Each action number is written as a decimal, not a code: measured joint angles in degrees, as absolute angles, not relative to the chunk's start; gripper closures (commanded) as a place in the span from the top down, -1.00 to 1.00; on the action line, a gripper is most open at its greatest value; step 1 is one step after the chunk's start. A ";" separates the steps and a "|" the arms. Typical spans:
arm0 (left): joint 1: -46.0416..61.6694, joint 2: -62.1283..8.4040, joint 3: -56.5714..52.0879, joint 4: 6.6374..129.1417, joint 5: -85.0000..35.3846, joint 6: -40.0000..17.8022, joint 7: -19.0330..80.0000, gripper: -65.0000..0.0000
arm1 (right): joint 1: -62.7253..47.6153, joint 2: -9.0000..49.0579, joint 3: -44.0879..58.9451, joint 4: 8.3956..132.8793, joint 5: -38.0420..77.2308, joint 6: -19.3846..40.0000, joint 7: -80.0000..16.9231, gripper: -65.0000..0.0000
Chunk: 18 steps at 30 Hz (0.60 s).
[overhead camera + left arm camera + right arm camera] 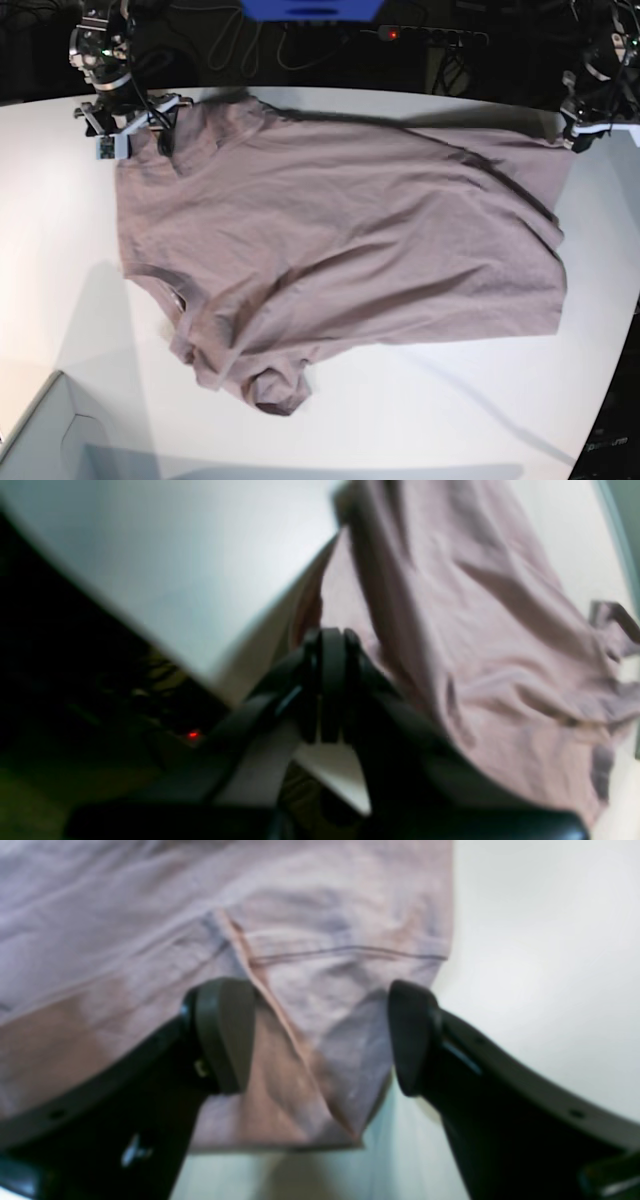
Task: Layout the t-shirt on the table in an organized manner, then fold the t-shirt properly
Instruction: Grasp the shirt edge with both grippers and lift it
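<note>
The broad, smooth matte white worktop (60, 230) carries everything. Across its far half lies the dusty mauve short-sleeved cotton t-shirt (340, 240), spread roughly flat but creased, with one sleeve bunched toward the near edge and the ribbed collar at the base view's left.

The left gripper (330, 690), at the far corner on the base view's right, has its jaws fully closed on a pinch of the shirt's edge right at the worktop's rim. The right gripper (320, 1040), at the opposite far corner, has its jaws spread wide, straddling a seamed corner of the cloth and holding nothing.

The fabric looks light, limp and quick to wrinkle; it should drape and drag, not slide as one piece. Hems and seamed corners seem the safest places to pinch.
</note>
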<state>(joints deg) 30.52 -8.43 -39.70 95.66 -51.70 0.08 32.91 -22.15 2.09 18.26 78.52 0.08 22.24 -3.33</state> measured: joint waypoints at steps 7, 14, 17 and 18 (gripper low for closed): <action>30.96 -6.72 -48.31 95.59 -51.75 -0.01 33.12 -1.00 | -22.15 2.07 18.24 78.74 0.27 22.26 -3.51 0.29; 31.11 -6.48 -49.04 95.64 -51.75 -0.01 32.88 -1.00 | -26.87 2.00 18.26 85.84 -0.21 22.31 -5.21 0.29; 31.24 -6.33 -49.04 95.64 -51.75 -0.01 32.82 -1.00 | -28.93 1.72 18.31 89.67 0.23 22.33 -4.69 0.29; 31.22 -6.31 -49.04 95.64 -51.72 0.01 32.84 -1.00 | -29.54 1.43 18.31 90.30 0.27 22.31 -4.45 0.29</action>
<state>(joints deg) 31.22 -6.31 -49.04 95.64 -51.72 0.01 32.84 -29.54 1.43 18.31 90.30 0.27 22.31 -4.45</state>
